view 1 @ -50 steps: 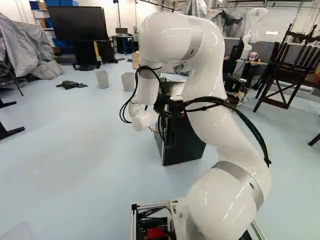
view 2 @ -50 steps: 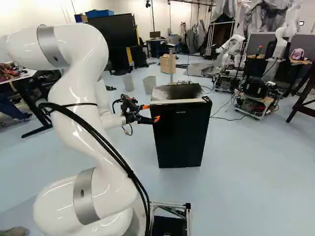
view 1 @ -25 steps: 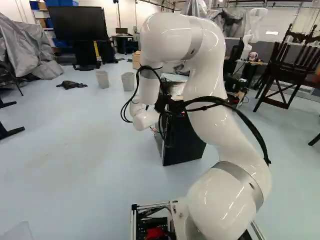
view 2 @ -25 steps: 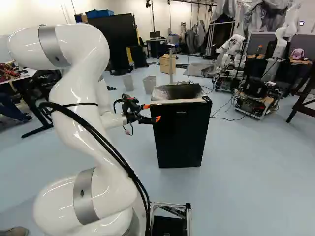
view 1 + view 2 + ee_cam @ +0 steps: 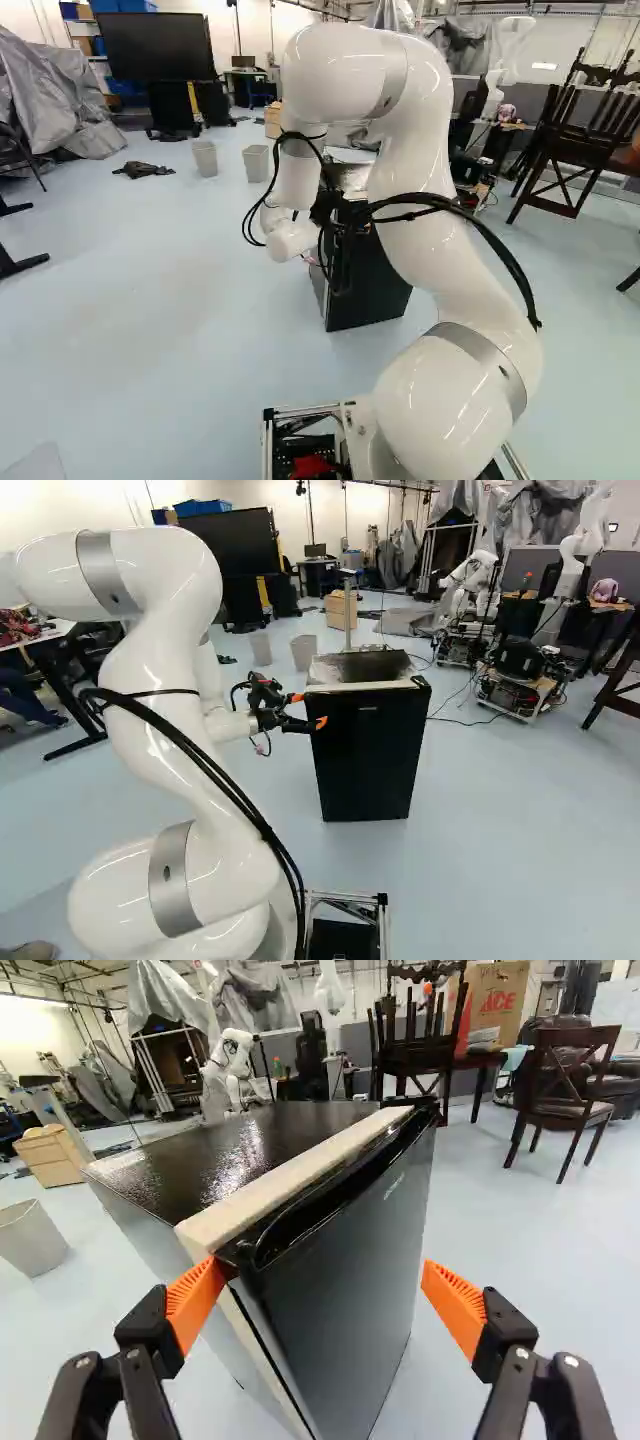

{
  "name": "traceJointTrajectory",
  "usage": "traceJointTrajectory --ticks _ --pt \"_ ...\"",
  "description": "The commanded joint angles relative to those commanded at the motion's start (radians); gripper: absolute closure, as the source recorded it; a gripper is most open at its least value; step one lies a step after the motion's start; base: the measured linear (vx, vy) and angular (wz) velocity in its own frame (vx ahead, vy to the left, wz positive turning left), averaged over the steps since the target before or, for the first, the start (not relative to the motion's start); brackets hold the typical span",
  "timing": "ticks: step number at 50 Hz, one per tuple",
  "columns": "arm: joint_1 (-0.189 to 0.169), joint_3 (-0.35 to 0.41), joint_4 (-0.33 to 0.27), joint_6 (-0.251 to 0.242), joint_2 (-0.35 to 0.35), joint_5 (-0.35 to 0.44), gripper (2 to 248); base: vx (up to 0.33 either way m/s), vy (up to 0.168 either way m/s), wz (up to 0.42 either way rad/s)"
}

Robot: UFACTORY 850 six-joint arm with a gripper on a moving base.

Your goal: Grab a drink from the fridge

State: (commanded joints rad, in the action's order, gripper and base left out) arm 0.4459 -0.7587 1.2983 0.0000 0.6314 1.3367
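Observation:
In the right base view my gripper [image 5: 308, 710] reaches from the left to the upper corner of the black fridge [image 5: 368, 755]. The wrist view shows the gripper [image 5: 325, 1302] open, its orange pads wide apart. One pad [image 5: 194, 1300] is at the top corner of the fridge door [image 5: 345, 1270], by the seam between door and body; whether it touches is unclear. The other pad [image 5: 455, 1305] stands off the door's front face. The door looks closed and hides the inside. In the left base view my arm covers part of the fridge [image 5: 368, 285].
Two grey bins [image 5: 205, 158] stand beyond the fridge. A wooden cabinet [image 5: 340, 610] and another robot [image 5: 520, 665] are farther back. Dark wooden chairs [image 5: 565, 1090] stand beyond the fridge door's side. A black screen [image 5: 155, 48] is at the far wall.
The arm has shifted very slightly to the right in both base views. The gripper stays at the fridge's corner, and the fridge and base have not visibly moved.

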Motion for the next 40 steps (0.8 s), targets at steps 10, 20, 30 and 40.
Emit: traceJointTrajectory --ticks 10,20,30,40 --pt "0.004 0.014 0.000 0.000 -0.008 0.000 3 0.000 0.000 0.000" --pt "0.008 0.029 0.000 0.000 -0.016 0.000 3 0.000 0.000 0.000" --pt "0.012 0.045 0.000 0.000 -0.024 0.000 3 0.000 0.000 0.000" --pt "0.017 0.061 0.000 0.000 -0.033 0.000 3 0.000 0.000 0.000"
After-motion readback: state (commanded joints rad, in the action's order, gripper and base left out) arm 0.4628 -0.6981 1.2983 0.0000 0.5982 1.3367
